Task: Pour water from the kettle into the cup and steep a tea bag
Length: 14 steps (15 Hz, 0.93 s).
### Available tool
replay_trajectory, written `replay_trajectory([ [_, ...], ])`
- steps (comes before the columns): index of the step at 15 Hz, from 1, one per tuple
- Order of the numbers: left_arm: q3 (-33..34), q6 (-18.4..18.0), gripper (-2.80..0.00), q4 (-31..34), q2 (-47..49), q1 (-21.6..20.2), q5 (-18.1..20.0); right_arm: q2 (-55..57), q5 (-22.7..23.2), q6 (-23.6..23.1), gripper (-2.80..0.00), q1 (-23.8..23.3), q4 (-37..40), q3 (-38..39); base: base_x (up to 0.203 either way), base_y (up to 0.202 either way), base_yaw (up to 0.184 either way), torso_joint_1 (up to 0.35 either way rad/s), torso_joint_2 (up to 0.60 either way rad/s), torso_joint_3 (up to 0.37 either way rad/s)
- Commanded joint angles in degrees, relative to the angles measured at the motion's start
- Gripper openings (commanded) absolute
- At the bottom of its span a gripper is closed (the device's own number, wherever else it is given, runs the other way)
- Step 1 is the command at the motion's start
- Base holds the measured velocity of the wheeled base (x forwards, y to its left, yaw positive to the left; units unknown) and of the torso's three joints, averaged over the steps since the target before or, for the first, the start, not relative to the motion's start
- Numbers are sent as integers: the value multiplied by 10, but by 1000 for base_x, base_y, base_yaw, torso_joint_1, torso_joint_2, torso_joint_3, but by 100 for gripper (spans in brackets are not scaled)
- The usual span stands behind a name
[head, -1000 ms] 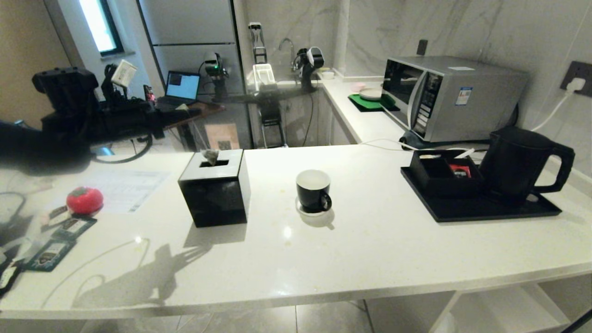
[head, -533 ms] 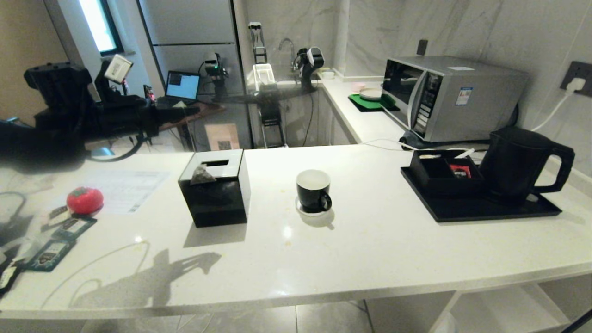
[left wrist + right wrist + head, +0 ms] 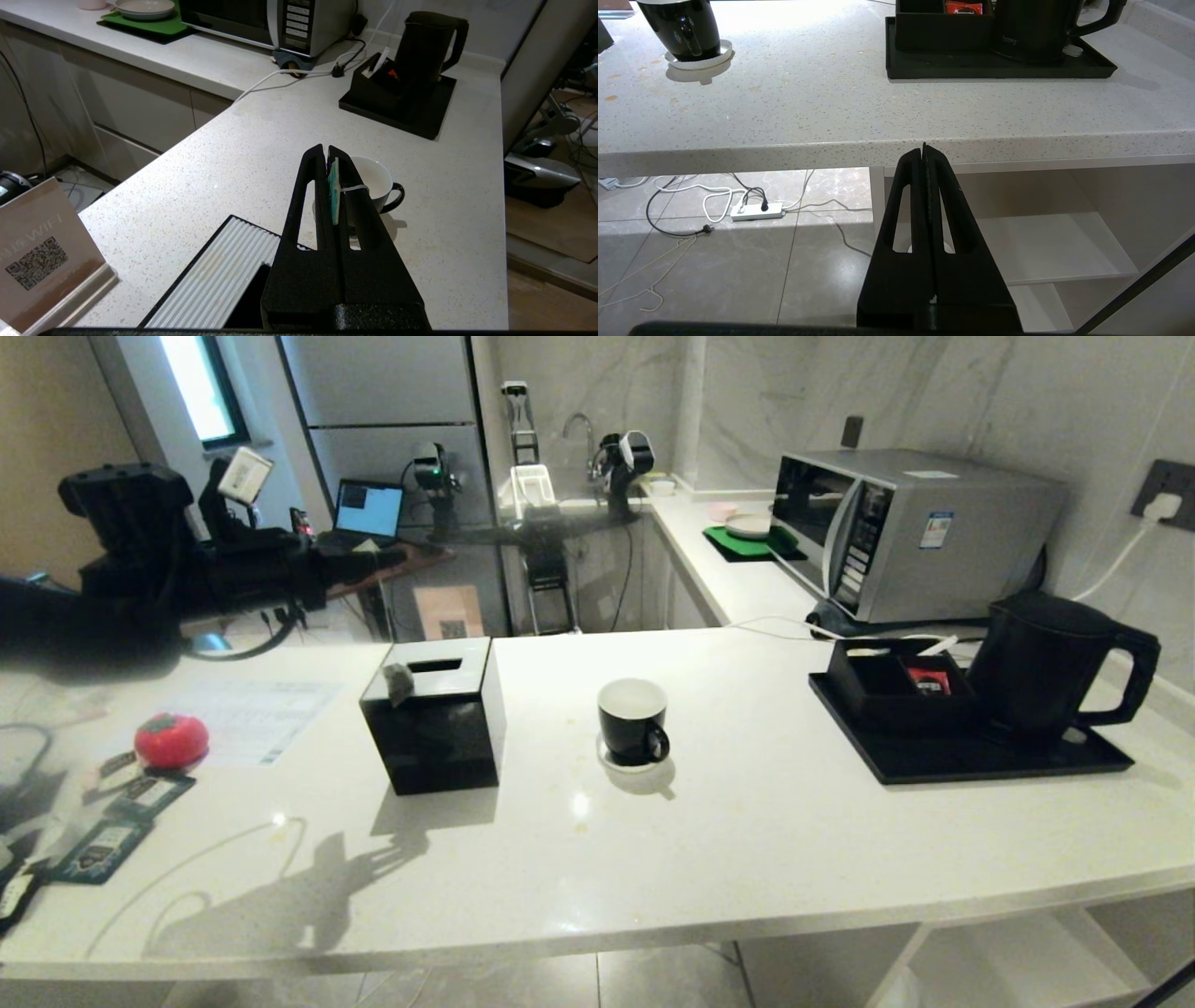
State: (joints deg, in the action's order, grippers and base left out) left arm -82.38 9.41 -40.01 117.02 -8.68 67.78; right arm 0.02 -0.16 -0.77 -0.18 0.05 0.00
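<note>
The left arm reached in from the left edge of the head view, and its fingertips could be picked out there, above and behind the tissue box. Its wrist camera showed the left gripper (image 3: 327, 151) pinched shut on a thin teal tag with a white string looped off it. The tea bag (image 3: 400, 683) hung in front of the upper left corner of the black tissue box (image 3: 434, 719); the string between tag and bag could not be traced.

The right gripper (image 3: 923, 150) sat below the countertop (image 3: 747, 821) edge, fingers pressed together with nothing between them. It was outside the head view.

The cup (image 3: 632, 719) stood on its small white saucer (image 3: 609, 761) near the middle of the counter, handle toward the front right. Its white interior looked empty, though the bottom was not visible.

The kettle (image 3: 1050, 663) stood upright on the black tray (image 3: 943, 761) at the right, handle pointing right and lid closed, so its contents were hidden. Beside it on the same tray sat a black compartment box (image 3: 892, 686); one compartment held a small red packet (image 3: 929, 681), and the others were too dark to read.

At the far left lay flat dark sachets (image 3: 103, 840), partly cut off by the frame edge, near a red tomato-shaped object (image 3: 171, 739).
</note>
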Motion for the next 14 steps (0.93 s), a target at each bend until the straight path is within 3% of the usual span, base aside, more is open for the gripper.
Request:
replay_trajectory([
  [1, -13, -2, -280, -4, 19, 1, 3, 1, 0, 0, -280, 0, 0, 0, 0, 0, 0, 0, 0, 0],
  [7, -37, -1, -280, -37, 48, 4, -12, 1, 0, 0, -280, 0, 0, 0, 0, 0, 0, 0, 0, 0],
  [10, -90, 0, -280, -37, 73, 7, -40, 1, 0, 0, -280, 0, 0, 0, 0, 0, 0, 0, 0, 0],
  [14, -105, -2, -280, -38, 88, 9, -67, 1, 0, 0, -280, 0, 0, 0, 0, 0, 0, 0, 0, 0],
])
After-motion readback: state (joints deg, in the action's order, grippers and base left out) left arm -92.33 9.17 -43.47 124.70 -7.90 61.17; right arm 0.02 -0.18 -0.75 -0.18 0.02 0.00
